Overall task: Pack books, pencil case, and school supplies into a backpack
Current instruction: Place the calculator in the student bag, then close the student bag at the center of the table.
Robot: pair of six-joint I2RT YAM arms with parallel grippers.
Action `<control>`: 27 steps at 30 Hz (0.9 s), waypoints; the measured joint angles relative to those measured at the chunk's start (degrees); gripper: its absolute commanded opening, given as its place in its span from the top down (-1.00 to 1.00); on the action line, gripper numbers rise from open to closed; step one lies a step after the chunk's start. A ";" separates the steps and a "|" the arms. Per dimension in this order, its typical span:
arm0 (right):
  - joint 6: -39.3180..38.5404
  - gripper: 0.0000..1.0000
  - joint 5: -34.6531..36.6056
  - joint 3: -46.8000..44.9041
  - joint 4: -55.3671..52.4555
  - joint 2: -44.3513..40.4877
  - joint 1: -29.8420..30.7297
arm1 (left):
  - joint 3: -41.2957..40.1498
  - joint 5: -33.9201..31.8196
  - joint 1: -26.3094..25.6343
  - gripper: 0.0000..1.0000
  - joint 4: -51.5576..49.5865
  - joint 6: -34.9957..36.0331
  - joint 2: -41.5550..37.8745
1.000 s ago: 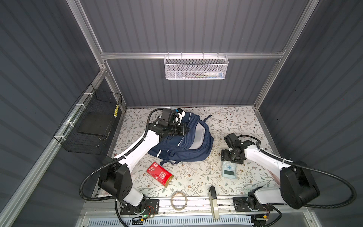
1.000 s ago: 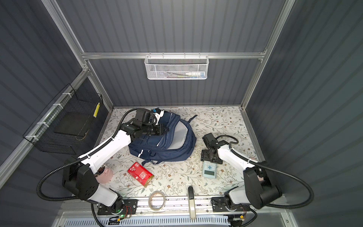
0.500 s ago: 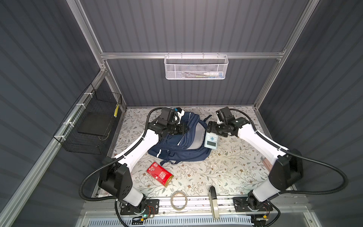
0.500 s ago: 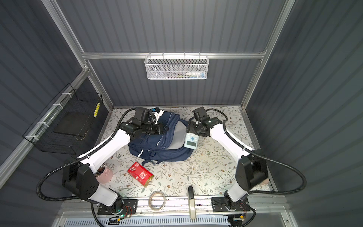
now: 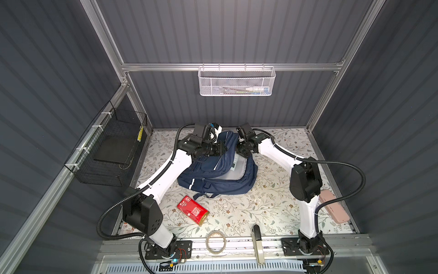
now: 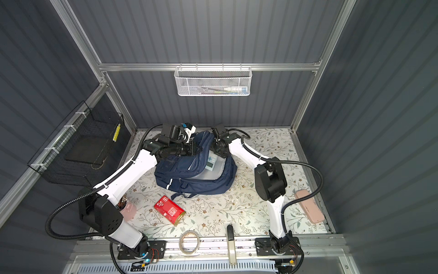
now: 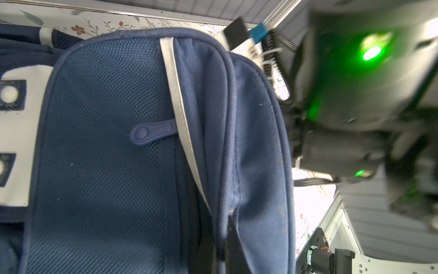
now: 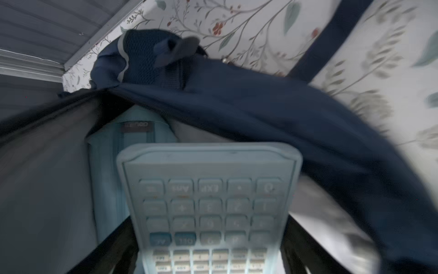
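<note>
The right end effector [image 6: 216, 153], clamped on the calculator [image 6: 211, 162], has brought it into the backpack [image 6: 201, 182]; the left end effector [image 6: 198, 149] clamps the backpack open.

Navy backpack [image 5: 203, 170] lies unzipped, pale-blue calculator [image 6: 211, 162] tilted in its opening; red gold-ended pack [image 5: 193, 210] lies flat nearby

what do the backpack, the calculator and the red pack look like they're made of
backpack: navy woven fabric, matte; mesh weave and stitched seams show.
calculator: pale-blue plastic, smooth satin; moulded rim and keys.
red pack: likely glossy card or foil; its gold end shines.
</note>
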 measured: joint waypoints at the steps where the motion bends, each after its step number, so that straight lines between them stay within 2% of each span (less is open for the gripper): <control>1: 1.16 -0.55 -0.02 0.00 1.25 0.52 0.55 | 0.02 -0.11 0.02 1.00 0.17 -0.04 0.00; 6: 3.52 -0.71 -0.94 4.07 2.12 4.37 1.86 | -0.17 -1.27 0.09 1.00 0.98 -0.57 0.00; 9: 4.11 -0.85 -2.03 1.77 3.87 3.67 1.70 | -1.97 -1.18 0.09 1.00 2.84 -0.90 -0.11; 10: 4.22 -0.97 -2.40 -0.33 4.74 2.71 1.57 | -2.67 -1.01 0.00 1.00 3.41 -1.07 -0.11; 13: 3.72 -0.98 -3.89 -6.97 6.19 -1.16 1.01 | -4.22 -0.37 -0.26 1.00 5.03 -1.49 -0.11; 18: 1.38 -0.98 -5.95 -11.13 4.85 -6.29 -0.94 | -5.81 0.79 -0.26 1.00 7.37 -2.16 -0.13; 27: -1.33 -0.98 -8.94 -24.90 4.87 -20.02 -7.82 | -9.22 2.58 -1.11 1.00 10.21 -3.04 0.46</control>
